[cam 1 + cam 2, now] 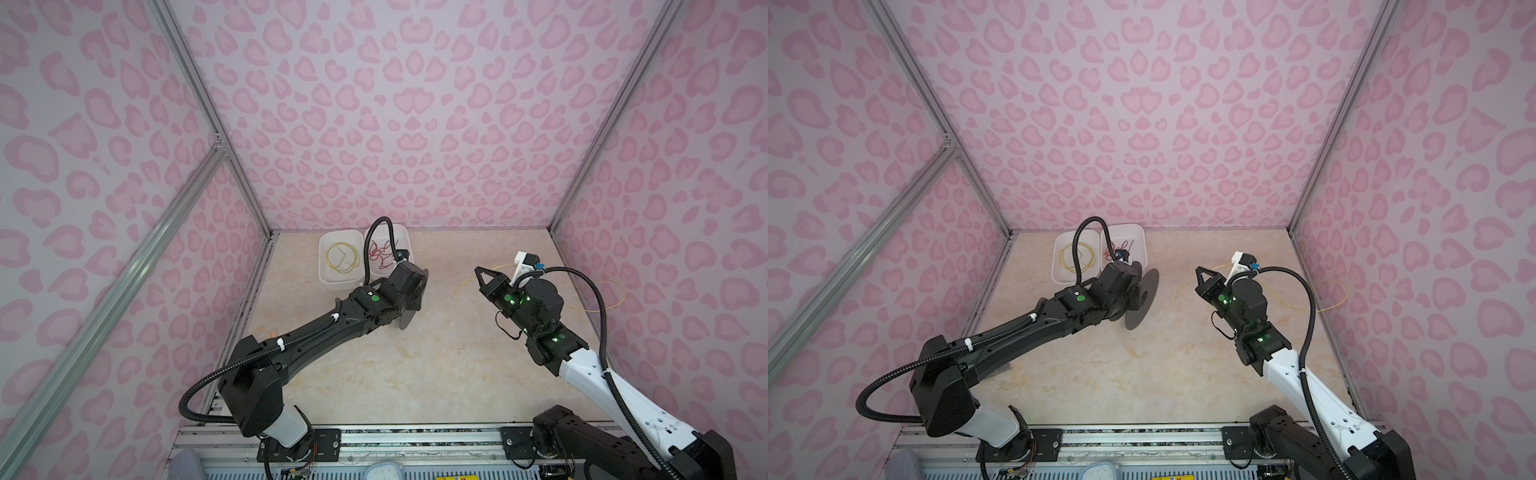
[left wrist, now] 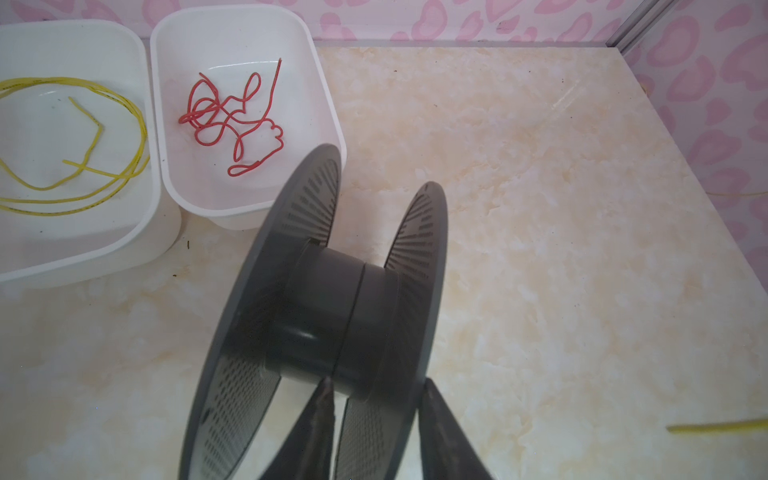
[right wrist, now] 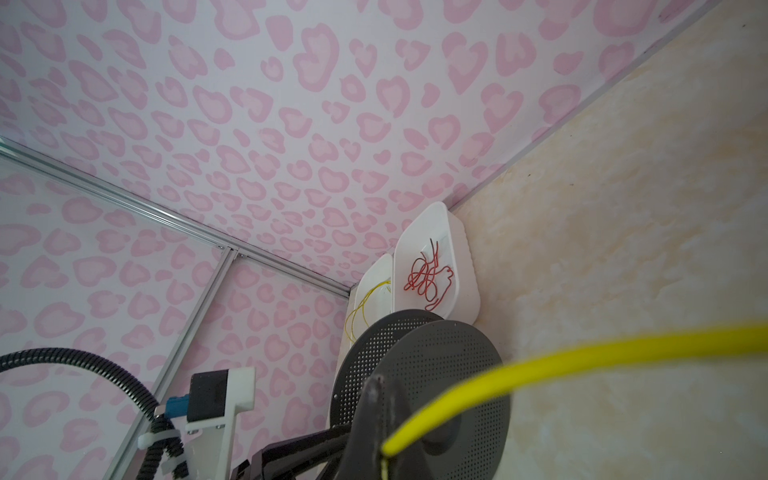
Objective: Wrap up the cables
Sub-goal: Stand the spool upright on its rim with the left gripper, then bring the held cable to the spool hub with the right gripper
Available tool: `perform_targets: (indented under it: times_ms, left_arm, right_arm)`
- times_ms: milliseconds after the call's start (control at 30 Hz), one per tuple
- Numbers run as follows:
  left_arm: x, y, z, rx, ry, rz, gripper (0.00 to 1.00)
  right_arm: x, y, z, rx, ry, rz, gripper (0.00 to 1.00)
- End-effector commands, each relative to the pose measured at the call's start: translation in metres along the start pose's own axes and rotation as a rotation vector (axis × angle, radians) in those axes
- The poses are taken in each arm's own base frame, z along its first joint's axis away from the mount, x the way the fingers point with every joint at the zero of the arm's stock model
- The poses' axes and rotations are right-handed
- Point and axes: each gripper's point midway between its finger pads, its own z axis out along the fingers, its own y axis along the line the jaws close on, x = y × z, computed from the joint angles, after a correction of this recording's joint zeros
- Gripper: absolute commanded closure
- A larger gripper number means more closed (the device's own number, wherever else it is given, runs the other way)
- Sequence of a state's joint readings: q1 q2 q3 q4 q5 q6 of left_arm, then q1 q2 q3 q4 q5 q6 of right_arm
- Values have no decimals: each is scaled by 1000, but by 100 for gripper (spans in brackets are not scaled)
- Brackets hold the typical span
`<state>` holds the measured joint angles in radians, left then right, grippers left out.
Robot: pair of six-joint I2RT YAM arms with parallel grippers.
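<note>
- Beige marble-look tabletop (image 1: 415, 365), boxed in by pink heart-print walls (image 1: 415, 104) on aluminium framing (image 1: 208, 95).
- Two glossy white plastic tubs sit side by side at the back: one (image 2: 104, 50) holds yellow loops (image 1: 343, 258), its neighbour (image 2: 324, 95) a red wire tangle (image 2: 232, 116).
- Grey spool (image 2: 332, 307) with perforated flanges is up on edge. The left gripper (image 2: 377, 384) straddles one flange, jaws parted, not clamping.
- Right gripper (image 3: 380, 415) is pinched closed on the yellow cable (image 3: 540, 365), which trails toward the right wall.
- In both top views the left fingers hide under the wrist, and the cable's too thin to trace behind the arm.
</note>
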<state>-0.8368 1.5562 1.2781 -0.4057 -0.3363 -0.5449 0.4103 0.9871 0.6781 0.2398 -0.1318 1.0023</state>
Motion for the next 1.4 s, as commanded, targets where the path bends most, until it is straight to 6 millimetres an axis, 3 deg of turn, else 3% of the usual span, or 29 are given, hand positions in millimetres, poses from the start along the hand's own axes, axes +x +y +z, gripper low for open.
perform_targets:
  times_ms: [0, 167, 333, 433, 533, 633, 833, 1100, 1267, 1367]
  left_arm:
    - [-9, -5, -10, 30, -9, 43, 54]
    - [-18, -2, -28, 34, -27, 96, 52]
    - [-38, 27, -51, -62, -113, 127, 42]
    - [-47, 45, -49, -91, -109, 134, 41]
    - [-47, 56, -35, -53, -62, 128, 42]
    - [-46, 55, -16, -8, -32, 156, 46]
    - [-44, 30, 5, 116, -16, 209, 49]
    - [-42, 17, 7, 193, -21, 221, 50]
    - [-38, 21, 4, 195, -24, 225, 51]
    - [-46, 31, -4, 179, -74, 183, 50]
  right_arm:
    - [2, 1, 1, -4, 13, -8, 100]
    - [8, 3, 6, -11, 47, -12, 100]
    - [17, 10, 13, -28, 81, -21, 100]
    - [19, 15, 16, -38, 88, -24, 100]
    - [22, 20, 18, -47, 98, -33, 100]
    - [23, 24, 20, -55, 104, -38, 100]
    - [20, 36, 25, -79, 105, -40, 100]
    - [22, 53, 53, -113, 123, -22, 100]
    - [32, 64, 81, -145, 155, 10, 100]
    - [37, 71, 94, -165, 167, 29, 100]
